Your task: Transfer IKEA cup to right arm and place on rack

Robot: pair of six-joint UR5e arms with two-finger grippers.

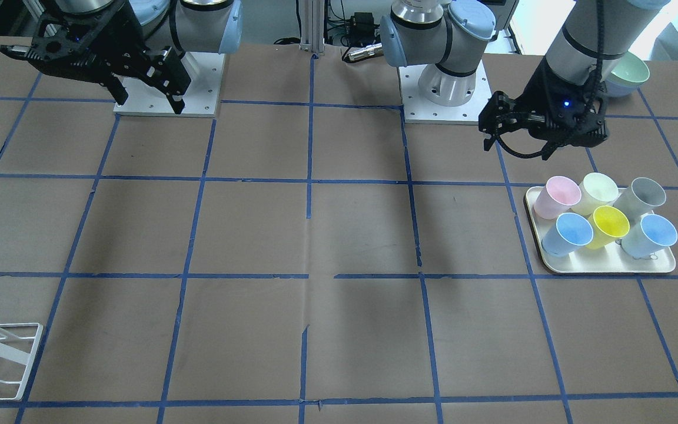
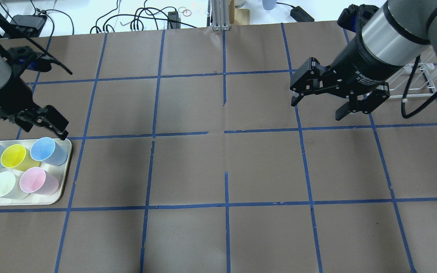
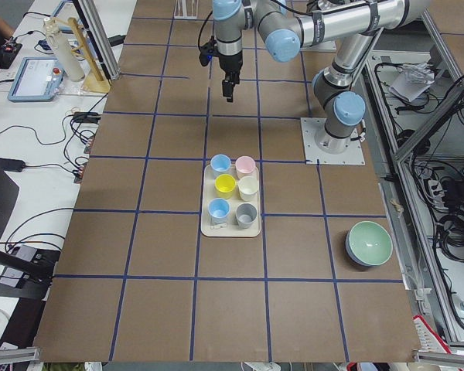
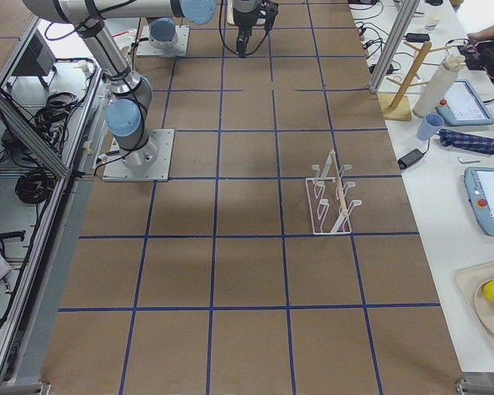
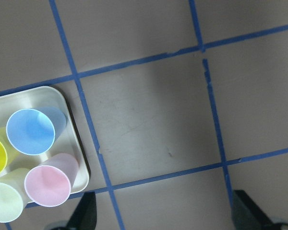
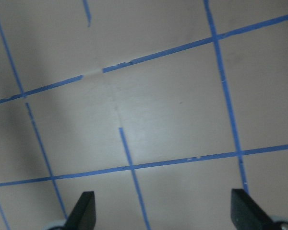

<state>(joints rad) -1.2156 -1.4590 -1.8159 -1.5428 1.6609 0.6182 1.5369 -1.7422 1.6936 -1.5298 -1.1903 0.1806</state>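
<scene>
The pale pink IKEA cup [image 1: 557, 197] stands on the cream tray [image 1: 610, 266], at the corner nearest the robot and the table's middle. It also shows in the overhead view [image 2: 38, 181] and the left wrist view [image 5: 50, 182]. My left gripper [image 2: 46, 127] is open and empty. It hovers above the table just past the tray's far edge, apart from the cups. My right gripper [image 2: 316, 109] is open and empty, in the air over the right half. The white wire rack [image 2: 419, 81] stands behind the right arm, partly hidden by it, and shows in full in the exterior right view [image 4: 333, 197].
Around the pink cup on the tray [image 2: 61, 189] are two blue cups [image 2: 46, 149], a yellow cup [image 2: 13, 156], a pale yellow cup [image 2: 2, 184] and a grey cup [image 1: 645, 195]. A green bowl [image 3: 369, 243] sits beyond the tray at the table's left end.
</scene>
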